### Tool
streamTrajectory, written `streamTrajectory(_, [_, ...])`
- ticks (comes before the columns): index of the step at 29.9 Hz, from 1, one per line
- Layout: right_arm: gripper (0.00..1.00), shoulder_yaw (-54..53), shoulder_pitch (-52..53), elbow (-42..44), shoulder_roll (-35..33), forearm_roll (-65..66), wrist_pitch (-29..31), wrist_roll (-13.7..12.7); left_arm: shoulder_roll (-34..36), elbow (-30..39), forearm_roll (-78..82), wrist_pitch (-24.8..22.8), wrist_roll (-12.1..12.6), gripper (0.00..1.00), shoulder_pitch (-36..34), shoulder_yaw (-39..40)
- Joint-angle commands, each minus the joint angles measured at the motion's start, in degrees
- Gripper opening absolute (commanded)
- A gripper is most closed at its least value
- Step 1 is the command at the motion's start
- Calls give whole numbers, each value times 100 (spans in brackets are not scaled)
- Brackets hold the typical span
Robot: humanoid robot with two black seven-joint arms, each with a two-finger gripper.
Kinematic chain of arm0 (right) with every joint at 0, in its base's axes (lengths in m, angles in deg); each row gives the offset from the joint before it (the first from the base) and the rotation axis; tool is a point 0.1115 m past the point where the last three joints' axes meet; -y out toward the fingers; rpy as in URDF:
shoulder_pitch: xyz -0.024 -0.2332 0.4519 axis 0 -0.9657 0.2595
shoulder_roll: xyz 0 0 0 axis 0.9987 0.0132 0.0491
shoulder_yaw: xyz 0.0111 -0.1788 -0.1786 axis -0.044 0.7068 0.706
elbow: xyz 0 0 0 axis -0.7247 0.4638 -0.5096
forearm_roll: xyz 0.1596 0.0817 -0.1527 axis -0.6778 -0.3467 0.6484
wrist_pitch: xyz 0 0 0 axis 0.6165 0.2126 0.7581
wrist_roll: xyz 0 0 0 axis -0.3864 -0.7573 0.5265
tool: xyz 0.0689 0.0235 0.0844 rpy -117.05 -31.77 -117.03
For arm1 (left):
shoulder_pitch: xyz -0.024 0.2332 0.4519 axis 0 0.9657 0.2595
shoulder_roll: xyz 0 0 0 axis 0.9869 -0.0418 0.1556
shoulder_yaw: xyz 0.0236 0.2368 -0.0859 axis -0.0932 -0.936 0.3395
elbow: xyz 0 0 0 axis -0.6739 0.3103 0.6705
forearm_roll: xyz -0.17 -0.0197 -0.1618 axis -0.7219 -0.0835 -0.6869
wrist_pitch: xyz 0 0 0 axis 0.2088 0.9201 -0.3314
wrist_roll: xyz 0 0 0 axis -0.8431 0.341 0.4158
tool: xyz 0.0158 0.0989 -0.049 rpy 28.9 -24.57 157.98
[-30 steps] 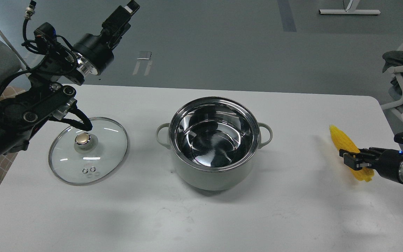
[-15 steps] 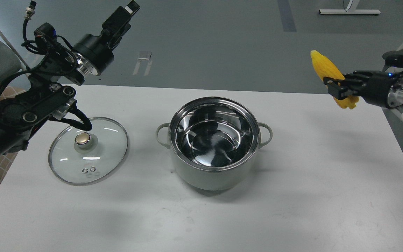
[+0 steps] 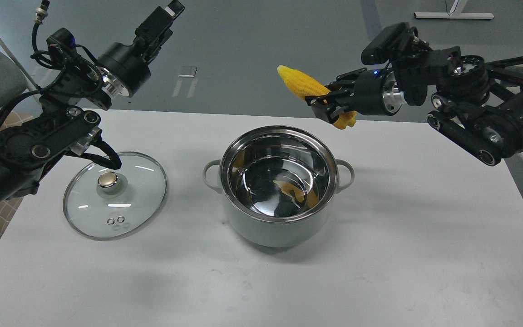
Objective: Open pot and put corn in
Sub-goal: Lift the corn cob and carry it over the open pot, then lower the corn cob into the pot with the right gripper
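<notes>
With the white table (image 3: 379,254) carrying everything, the pot (image 3: 278,213) makes the handiest landmark: it stands open near the middle, pale grey-green outside, mirror-bright steel inside, a small loop handle on either side. Nothing lies in it yet; the yellow smears on its inner wall look like reflections of the cob above. To the pot's left the glass lid (image 3: 115,195) rests flat on the table, gold knob upward, so the opening half of the job reads as finished.

What remains is the drop. The right gripper (image 3: 329,106) hangs above and just beyond the pot's far right rim, its fingers clamped across the thick end of the corn (image 3: 301,82). That cob is bright yellow with neat kernel rows, tilted, its tapered tip pointing up and toward the pot's far-left side, its blunt end poking out below the fingers.

Up beyond the lid, well left of the pot, the left gripper (image 3: 170,10) holds nothing I can see; whether its fingers are parted I cannot tell.
</notes>
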Motion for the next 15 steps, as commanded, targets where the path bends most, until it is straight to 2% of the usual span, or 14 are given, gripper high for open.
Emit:
streamTrajectory(1, [0,267,32,-297,72,-16,118,2,1,1,0,0,0,97,7,0])
streamTrajectory(6, [0,478,102,-482,159,-16,347,2,1,1,9,-9,0,97,-2,-9])
streamTrajectory(15, [0,724,84,-289,687,-139,365,2,9,1,0,-9,0,97,-2,0])
